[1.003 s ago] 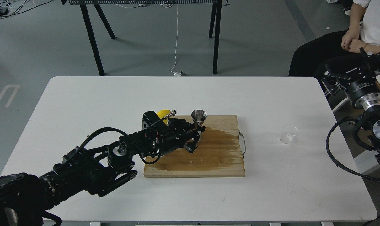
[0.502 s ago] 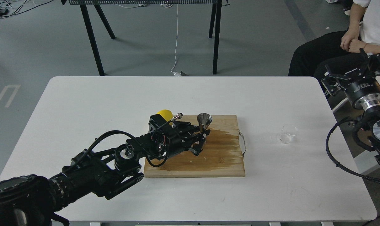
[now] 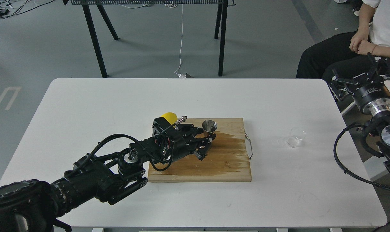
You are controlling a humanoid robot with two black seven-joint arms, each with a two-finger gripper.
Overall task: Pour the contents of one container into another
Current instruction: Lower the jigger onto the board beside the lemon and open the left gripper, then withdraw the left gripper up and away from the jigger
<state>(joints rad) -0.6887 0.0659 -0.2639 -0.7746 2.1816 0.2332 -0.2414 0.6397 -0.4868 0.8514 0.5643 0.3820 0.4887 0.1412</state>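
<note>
Left gripper (image 3: 207,141) is over the wooden cutting board (image 3: 214,164), reaching in from the near left. Its fingers are opening around the steel jigger (image 3: 209,126), letting go of it low, at or just under the narrow waist. The jigger's upper cone rises above and just beyond the fingertips, its open mouth tipped slightly toward the camera. The lower cone is hidden by the fingers, so whether its foot touches the board cannot be told.

A lemon (image 3: 169,117) sits behind the left gripper's wrist housing, mostly hidden, with only its yellow top showing. Whether it rests on the board or on the table cannot be made out.

A dark wet stain spreads over the board to the right of the left gripper, reaching the board's right edge by its metal handle (image 3: 250,146).

The clear cup (image 3: 295,137) stands on the white table (image 3: 85,106), well to the right of the left gripper, past the handle and apart from the board. It is nearer the right gripper (image 3: 364,72), lying below and to the left of it, and nothing holds it.

The right gripper hangs beyond the table's right edge, well above and clear of the cup, fingers spread apart and holding nothing.

A seated person (image 3: 372,35) is behind the right gripper, hands together.
</note>
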